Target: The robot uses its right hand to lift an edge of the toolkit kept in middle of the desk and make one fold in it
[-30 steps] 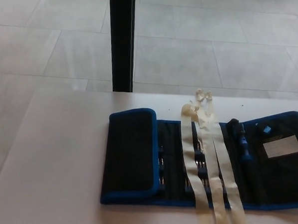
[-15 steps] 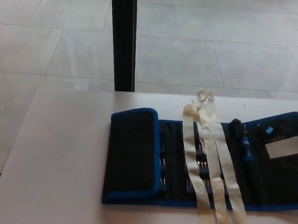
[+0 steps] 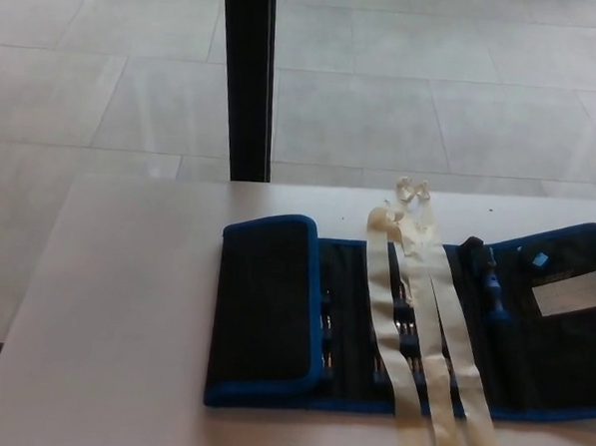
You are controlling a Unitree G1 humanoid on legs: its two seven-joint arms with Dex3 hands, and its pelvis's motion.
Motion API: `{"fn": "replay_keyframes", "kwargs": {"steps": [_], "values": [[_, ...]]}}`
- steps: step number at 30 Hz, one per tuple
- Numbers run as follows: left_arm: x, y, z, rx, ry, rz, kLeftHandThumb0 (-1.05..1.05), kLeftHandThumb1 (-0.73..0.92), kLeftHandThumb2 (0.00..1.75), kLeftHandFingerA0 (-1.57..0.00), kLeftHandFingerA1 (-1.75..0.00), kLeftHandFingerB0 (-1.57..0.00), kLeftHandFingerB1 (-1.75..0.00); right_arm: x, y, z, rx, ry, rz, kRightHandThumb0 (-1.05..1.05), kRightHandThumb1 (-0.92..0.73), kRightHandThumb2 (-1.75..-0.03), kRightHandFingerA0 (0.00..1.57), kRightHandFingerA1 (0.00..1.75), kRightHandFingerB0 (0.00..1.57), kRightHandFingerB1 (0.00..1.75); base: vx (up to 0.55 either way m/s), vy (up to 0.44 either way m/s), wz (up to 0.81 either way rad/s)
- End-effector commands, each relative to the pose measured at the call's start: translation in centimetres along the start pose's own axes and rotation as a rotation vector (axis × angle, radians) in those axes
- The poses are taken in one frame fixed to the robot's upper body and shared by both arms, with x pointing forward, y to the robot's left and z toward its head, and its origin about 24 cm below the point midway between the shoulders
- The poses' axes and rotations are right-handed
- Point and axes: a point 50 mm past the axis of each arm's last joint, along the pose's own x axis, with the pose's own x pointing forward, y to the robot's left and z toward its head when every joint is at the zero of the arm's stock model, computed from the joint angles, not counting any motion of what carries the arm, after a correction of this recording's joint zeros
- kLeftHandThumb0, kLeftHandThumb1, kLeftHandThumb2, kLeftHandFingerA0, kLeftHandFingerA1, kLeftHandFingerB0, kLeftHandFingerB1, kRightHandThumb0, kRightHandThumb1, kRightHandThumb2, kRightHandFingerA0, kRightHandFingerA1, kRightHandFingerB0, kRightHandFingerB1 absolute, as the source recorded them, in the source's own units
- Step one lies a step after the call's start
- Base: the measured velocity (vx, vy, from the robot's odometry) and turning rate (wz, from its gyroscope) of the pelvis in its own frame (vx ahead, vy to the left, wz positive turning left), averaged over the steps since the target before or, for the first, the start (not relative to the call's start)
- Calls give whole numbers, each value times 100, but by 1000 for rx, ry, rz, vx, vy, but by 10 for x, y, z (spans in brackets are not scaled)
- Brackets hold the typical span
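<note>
One flap of black blue-edged fabric toolkit (image 3: 413,319) folded at centre-left; no hand visible. Risk: cream ribbon straps (image 3: 425,370) snag next fold.

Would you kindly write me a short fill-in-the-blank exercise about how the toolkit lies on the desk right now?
1. The toolkit has one flap folded over at its ____ end, as the picture shows it.
2. The edge trim of the toolkit is ____ in colour.
3. Pale cream straps lie ____ the open toolkit, running toward the near edge of the desk.
4. The number of robot hands in view is ____.

Missing words: left; blue; across; zero
</note>
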Motion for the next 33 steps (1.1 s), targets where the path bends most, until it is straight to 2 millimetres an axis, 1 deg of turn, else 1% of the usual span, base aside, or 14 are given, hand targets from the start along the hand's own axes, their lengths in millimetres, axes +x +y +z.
{"fn": "replay_keyframes", "kwargs": {"steps": [1,5,10,14,19,20,21,25,28,29,30,31,32,33], "values": [[1,11,5,-44,-6,14,-49,48,55,-66,-74,-61,-59,-15,18,-47,-139,248,157,-69,-77,-63,46,44,36,35,0,0,0],[1,11,5,-19,-9,17,-49,49,55,-76,-77,-63,-59,-12,14,-55,-165,300,141,-68,-80,-64,47,45,35,34,0,0,0],[1,11,4,-22,-7,11,-50,50,55,-71,-74,-59,-57,-8,2,-63,-165,342,99,-74,-80,-64,48,48,36,35,0,0,0],[1,13,4,-39,2,25,-51,47,55,-80,-79,-61,-59,-6,-8,-67,-179,354,78,-72,-82,-65,44,48,33,35,0,0,0],[1,14,3,-60,1,19,-50,49,54,-72,-77,-58,-57,-5,-12,-72,-172,385,56,-72,-80,-64,46,48,36,35,0,0,0],[1,15,4,-73,2,16,-51,37,78,-67,-77,-52,-64,-5,-11,-74,-164,393,45,-74,-78,-64,49,50,38,36,0,0,0],[1,16,4,-80,3,15,-49,49,53,-69,-73,-56,-56,-6,-10,-77,-166,400,45,-73,-79,-64,51,51,38,36,0,0,0],[1,15,4,-64,-6,10,-50,47,55,-65,-73,-59,-57,-10,-7,-84,-238,421,103,-74,-77,-63,49,49,40,36,0,0,0],[1,15,5,-51,-8,10,-51,47,55,-65,-72,-58,-57,-9,6,-85,-277,435,159,-73,-77,-63,50,49,41,36,0,0,0],[1,15,5,-47,-8,11,-49,49,55,-67,-74,-60,-58,-9,12,-85,-275,442,186,-69,-61,-102,43,61,24,46,0,0,0],[1,15,5,-40,-6,13,-50,49,55,-67,-73,-60,-57,-9,17,-84,-282,442,222,-69,-63,-103,42,60,22,46,0,0,0],[1,15,4,-39,-2,18,-53,37,78,-65,-75,-54,-64,-9,24,-83,-307,435,242,-70,-79,-64,45,45,38,35,0,0,0],[1,15,5,-43,-5,15,-49,49,55,-67,-75,-61,-58,-9,28,-82,-315,429,255,-69,-79,-64,49,45,40,35,0,0,0],[1,14,5,-42,-7,13,-50,49,55,-68,-75,-62,-58,-9,34,-81,-320,426,276,-69,-77,-63,50,46,44,36,0,0,0]]}}
